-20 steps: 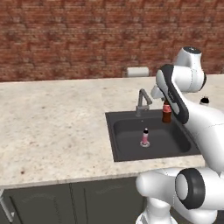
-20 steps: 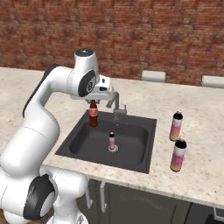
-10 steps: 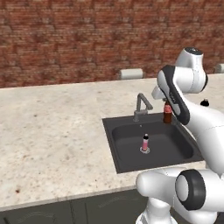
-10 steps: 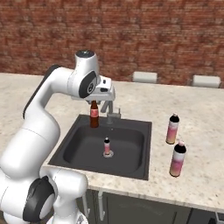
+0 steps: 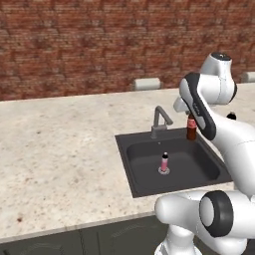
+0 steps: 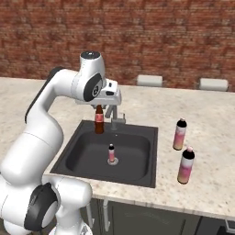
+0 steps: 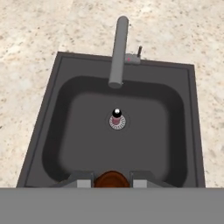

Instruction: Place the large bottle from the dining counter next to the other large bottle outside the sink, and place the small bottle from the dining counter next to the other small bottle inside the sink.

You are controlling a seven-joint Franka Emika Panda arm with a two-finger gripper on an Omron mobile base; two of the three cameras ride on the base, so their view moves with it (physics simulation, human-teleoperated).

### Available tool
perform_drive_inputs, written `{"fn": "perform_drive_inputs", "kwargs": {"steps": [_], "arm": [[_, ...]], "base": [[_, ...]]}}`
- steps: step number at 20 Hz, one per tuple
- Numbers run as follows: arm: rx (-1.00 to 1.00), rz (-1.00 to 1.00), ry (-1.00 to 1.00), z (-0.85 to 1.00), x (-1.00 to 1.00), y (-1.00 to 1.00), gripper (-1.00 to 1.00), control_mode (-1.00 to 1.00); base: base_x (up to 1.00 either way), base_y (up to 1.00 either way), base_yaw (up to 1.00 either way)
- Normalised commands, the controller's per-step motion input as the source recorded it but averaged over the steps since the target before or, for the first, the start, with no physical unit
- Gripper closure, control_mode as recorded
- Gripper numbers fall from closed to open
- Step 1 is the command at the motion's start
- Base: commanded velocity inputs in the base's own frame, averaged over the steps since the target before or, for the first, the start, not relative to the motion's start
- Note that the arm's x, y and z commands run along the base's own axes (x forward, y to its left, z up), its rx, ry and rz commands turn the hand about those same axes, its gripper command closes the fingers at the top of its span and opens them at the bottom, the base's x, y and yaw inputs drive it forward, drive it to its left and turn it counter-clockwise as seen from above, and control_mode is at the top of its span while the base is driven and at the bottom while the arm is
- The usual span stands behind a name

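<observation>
Already my gripper (image 6: 99, 109) was pinched tight on the neck of the small dark brown-red cola-style bottle (image 6: 98, 120), which hung upright over the rear edge of the dark square sink (image 6: 78, 158), just beside the grey faucet (image 6: 114, 120). Down on the drain stood the tiny pale bottle with the pink base and dark cap (image 6: 111, 153), well below my load. On the beige speckled desk (image 6: 211, 133) to the sink's right, the two tall black-capped pink bottles (image 6: 180, 134) stood together, so that half looked settled. I judged the risks plain: lowering carelessly could clip the faucet, or releasing too high could topple both small bottles.
</observation>
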Motion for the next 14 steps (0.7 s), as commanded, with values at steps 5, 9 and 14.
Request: {"fn": "perform_drive_inputs", "kwargs": {"steps": [5, 9, 14], "arm": [[0.00, 0.00, 0.00, 0.00, 0.00, 0.00, 1.00, 1.00], [-0.05, -0.02, 0.00, -0.18, 0.18, 0.41, 1.00, -1.00], [-0.03, -0.04, -0.02, -0.25, 0.01, 0.35, 1.00, -1.00]], "base": [[0.32, 0.40, -0.04], [0.00, 0.00, 0.00], [0.00, 0.00, 0.00]]}}
